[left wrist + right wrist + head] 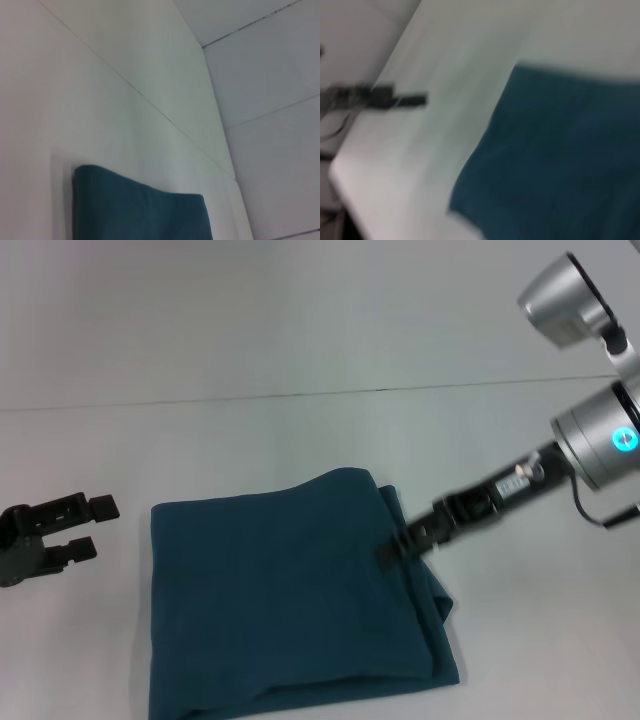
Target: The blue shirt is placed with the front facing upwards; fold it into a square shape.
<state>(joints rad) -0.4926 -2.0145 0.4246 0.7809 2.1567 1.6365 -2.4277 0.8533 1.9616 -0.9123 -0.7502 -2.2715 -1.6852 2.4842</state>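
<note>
The blue shirt (290,600) lies on the white table (300,440), folded into a rough square with no lettering showing. Its right side is bunched in thicker folds. It also shows in the left wrist view (140,212) and the right wrist view (560,160). My right gripper (395,548) is at the shirt's right edge, low over the cloth, and blurred. My left gripper (92,527) is open and empty just left of the shirt's far left corner, apart from it. It shows far off in the right wrist view (395,97).
A thin seam (300,395) runs across the table behind the shirt. The right wrist view shows the table's edge (350,195) beyond my left gripper. Bare table lies behind and to both sides of the shirt.
</note>
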